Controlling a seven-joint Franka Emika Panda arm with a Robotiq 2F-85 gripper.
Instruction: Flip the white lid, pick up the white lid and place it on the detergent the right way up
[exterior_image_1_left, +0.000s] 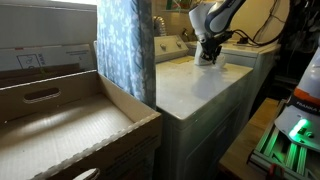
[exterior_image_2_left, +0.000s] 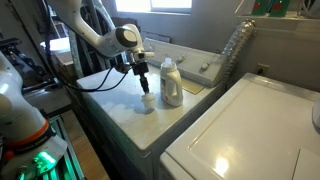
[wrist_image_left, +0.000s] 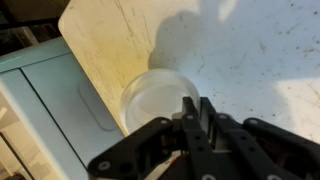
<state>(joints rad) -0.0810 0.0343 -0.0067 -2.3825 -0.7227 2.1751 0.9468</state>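
Observation:
The white lid (exterior_image_2_left: 148, 101) is held just above the white washer top (exterior_image_2_left: 115, 100), just in front of the detergent (exterior_image_2_left: 172, 82), a cream bottle with a pale label that stands upright. My gripper (exterior_image_2_left: 146, 86) points down at a slant, holding the lid, beside the bottle. In the wrist view the lid (wrist_image_left: 152, 102) is a round pale cup near the top's edge, and my fingertips (wrist_image_left: 200, 112) are closed on its right rim. In an exterior view the lid shows under my gripper (exterior_image_1_left: 208, 50) and the bottle is in plain view.
The washer top ends close to the lid (wrist_image_left: 85, 70), with a drop beside it. A second white appliance (exterior_image_2_left: 250, 135) stands next to the washer. A large open cardboard box (exterior_image_1_left: 60, 130) and a patterned curtain (exterior_image_1_left: 125, 50) fill the near side.

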